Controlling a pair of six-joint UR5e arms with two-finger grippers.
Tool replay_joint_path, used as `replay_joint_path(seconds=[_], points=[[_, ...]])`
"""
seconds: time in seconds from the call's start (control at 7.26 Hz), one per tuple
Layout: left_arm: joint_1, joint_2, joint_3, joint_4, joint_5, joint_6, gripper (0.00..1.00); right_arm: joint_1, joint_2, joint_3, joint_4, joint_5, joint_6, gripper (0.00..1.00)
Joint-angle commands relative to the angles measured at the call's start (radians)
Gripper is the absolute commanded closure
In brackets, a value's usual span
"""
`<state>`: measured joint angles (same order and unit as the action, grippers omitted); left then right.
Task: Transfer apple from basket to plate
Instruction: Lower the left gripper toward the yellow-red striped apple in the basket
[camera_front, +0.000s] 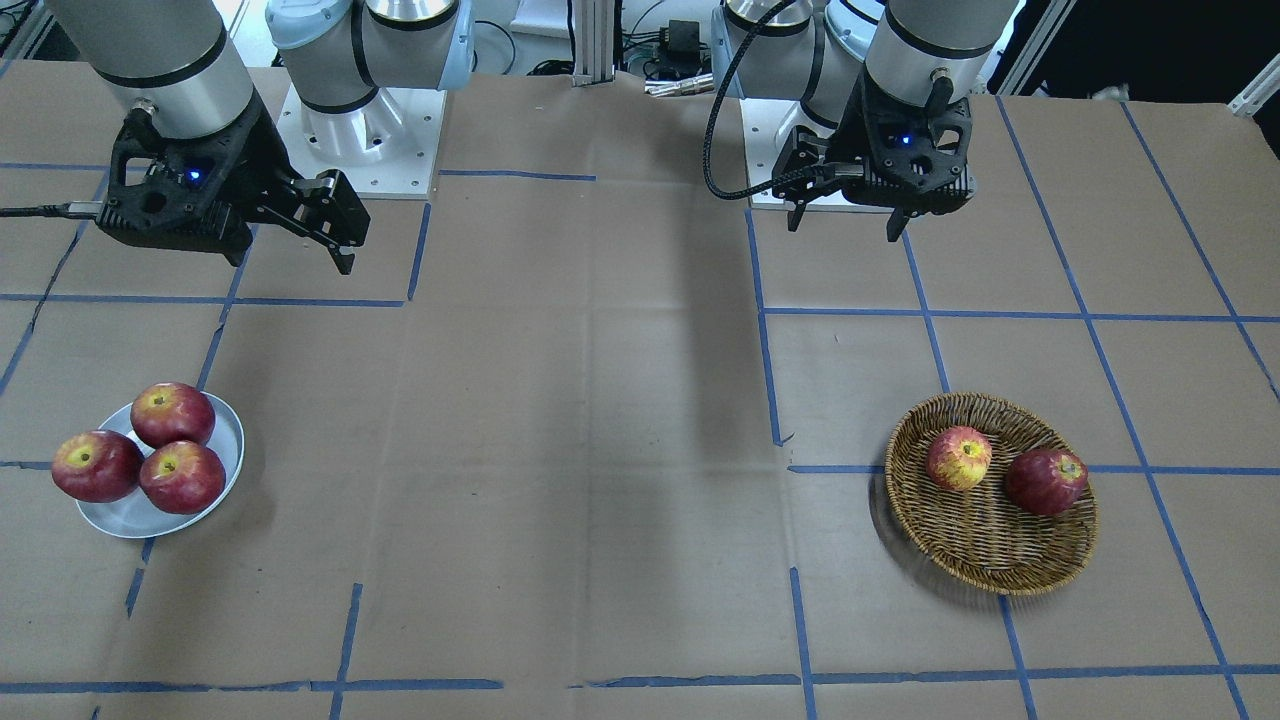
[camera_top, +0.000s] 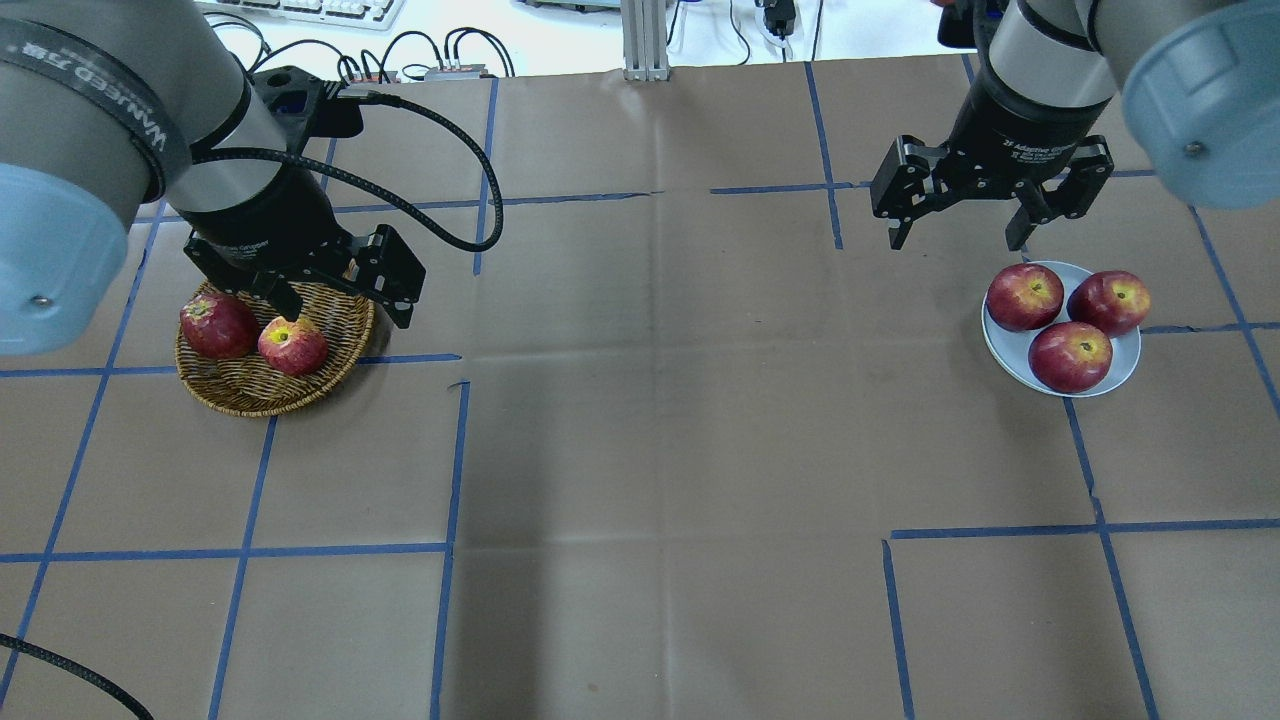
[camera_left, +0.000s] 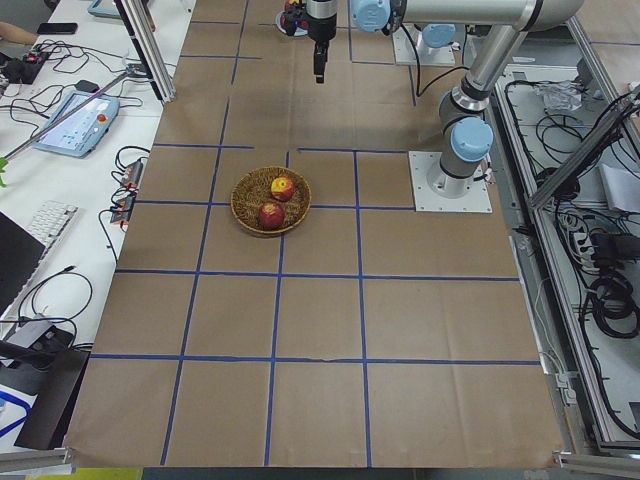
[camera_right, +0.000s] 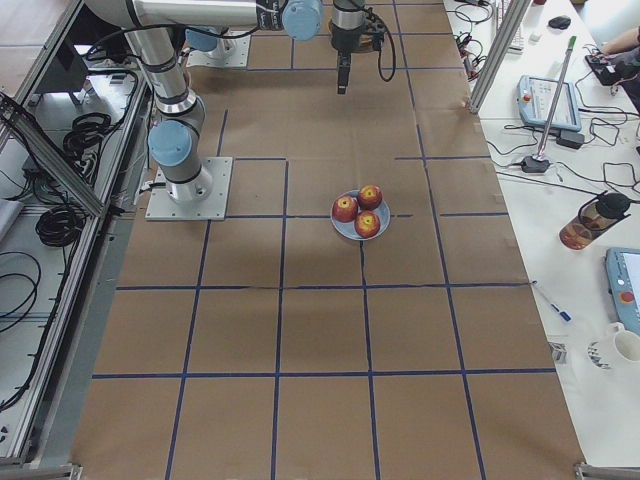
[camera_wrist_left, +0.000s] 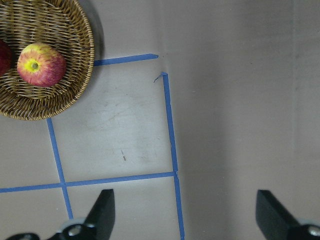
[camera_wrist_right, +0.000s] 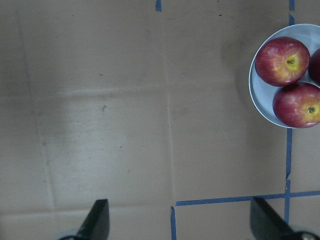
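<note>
The paler pinkish-red and yellow apple (camera_front: 958, 457) lies in the wicker basket (camera_front: 990, 572) beside a dark red apple (camera_front: 1046, 481). It also shows in the overhead view (camera_top: 293, 346) and the left wrist view (camera_wrist_left: 41, 65). My left gripper (camera_top: 347, 312) is open and empty, high above the table, off to one side of the basket (camera_wrist_left: 85, 60). The pale plate (camera_front: 140, 516) holds three dark red apples (camera_top: 1025, 296). My right gripper (camera_top: 958, 238) is open and empty, high up beside the plate (camera_wrist_right: 257, 95).
Brown paper with blue tape lines covers the table (camera_top: 660, 420). The arm bases (camera_front: 360, 130) stand at the robot's edge. A black cable (camera_top: 440, 130) loops from the left wrist. Bare paper lies between basket and plate.
</note>
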<state>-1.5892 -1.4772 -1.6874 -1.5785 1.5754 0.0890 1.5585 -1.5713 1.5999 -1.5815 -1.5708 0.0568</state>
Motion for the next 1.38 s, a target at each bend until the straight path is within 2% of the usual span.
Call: replay_joint_path(seconds=[0.0, 1.24], points=[[0.000, 0.000, 0.000, 0.000, 0.000, 0.000, 0.01, 0.000, 0.000, 0.000, 0.000, 0.000, -0.002, 0.00], [0.003, -0.005, 0.001, 0.035, 0.038, 0.005, 0.01, 0.000, -0.001, 0.000, 0.000, 0.000, 0.000, 0.00]])
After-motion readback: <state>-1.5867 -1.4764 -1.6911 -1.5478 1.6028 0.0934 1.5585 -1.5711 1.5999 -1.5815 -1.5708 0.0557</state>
